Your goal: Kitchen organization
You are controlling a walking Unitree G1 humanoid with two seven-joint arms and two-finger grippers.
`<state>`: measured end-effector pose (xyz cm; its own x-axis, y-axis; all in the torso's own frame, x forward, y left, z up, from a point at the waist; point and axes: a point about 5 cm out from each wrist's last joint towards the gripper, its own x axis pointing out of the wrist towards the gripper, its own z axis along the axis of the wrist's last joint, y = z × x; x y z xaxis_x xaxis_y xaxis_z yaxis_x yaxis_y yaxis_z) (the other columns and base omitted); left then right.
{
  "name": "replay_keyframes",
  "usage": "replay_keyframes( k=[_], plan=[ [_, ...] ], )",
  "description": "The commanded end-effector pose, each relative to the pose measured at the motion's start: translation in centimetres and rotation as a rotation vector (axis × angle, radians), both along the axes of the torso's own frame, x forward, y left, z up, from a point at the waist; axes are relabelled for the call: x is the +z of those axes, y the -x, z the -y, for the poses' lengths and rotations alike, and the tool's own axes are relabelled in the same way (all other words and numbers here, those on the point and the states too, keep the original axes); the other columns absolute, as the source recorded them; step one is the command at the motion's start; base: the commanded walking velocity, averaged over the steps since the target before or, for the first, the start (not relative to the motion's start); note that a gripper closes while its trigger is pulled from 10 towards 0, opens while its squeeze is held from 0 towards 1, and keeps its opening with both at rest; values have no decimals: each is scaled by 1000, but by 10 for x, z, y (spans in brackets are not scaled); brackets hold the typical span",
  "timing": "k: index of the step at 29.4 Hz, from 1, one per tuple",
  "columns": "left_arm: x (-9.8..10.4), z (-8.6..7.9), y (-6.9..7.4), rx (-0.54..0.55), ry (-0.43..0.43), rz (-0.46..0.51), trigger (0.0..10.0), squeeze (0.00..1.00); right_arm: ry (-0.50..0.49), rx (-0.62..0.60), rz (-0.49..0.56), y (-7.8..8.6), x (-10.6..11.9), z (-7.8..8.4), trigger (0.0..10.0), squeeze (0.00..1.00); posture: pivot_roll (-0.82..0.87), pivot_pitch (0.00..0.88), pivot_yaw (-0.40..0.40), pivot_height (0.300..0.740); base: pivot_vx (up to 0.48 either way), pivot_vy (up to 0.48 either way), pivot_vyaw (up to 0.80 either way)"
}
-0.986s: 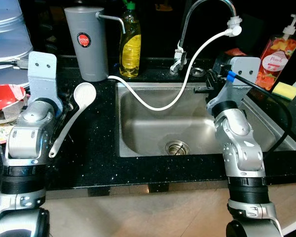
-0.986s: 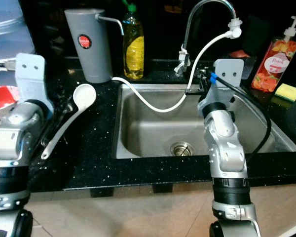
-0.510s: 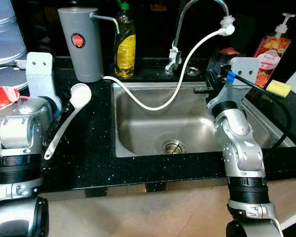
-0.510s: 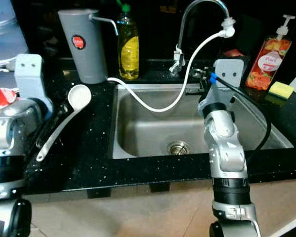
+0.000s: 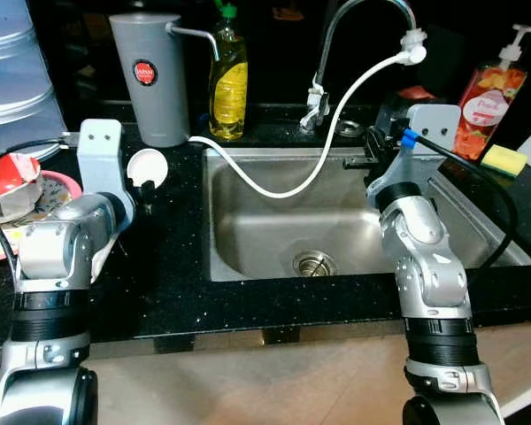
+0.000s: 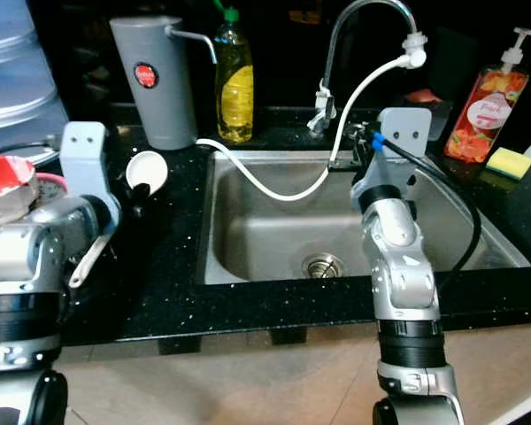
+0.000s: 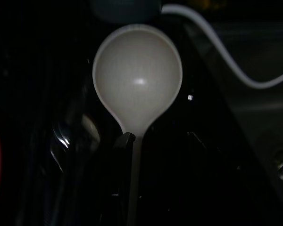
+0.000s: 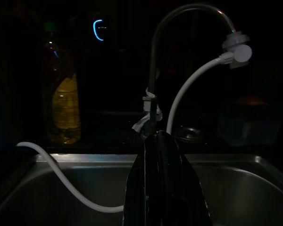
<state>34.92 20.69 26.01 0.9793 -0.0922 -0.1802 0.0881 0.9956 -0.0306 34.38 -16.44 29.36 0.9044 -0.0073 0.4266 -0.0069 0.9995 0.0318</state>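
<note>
Item: white ladle [image 7: 137,80], on the black counter [image 5: 177,274] left of the sink [image 5: 336,226].
Handling: judged light, rigid, smooth; best taken at the handle.
Left gripper [image 7: 127,141]: open around its handle.
Right gripper [image 8: 162,155]: closed, empty.

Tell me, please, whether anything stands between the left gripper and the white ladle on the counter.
Nothing visible does. The left gripper is already at the white ladle, its fingers alongside the handle just below the bowl, on the black counter left of the sink.
</note>
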Motion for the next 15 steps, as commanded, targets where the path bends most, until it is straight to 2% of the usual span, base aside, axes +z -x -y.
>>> replay_keyframes(
  k=[1,4,7,11,15],
  plan=[
    [-9,1,2,5,-5,-32,10000,0,4,-2,-10,0,-4,-1,10000,0,-39,61,-28,740,0,0,0],
    [-12,2,3,5,-22,-32,10000,0,6,-1,-15,0,-6,-1,10000,0,-39,61,-28,740,0,0,0],
    [-10,1,2,32,-71,11,10000,0,7,1,-16,-1,-6,-2,10000,0,-39,58,-30,740,0,0,0],
    [3,-2,3,90,-165,98,10000,0,13,8,-17,-2,-6,-3,10000,0,-40,53,-35,740,0,0,0],
    [12,-2,3,115,-188,155,10000,0,17,14,-17,-2,-6,-4,10000,0,-40,49,-38,740,0,0,0]
  ],
)
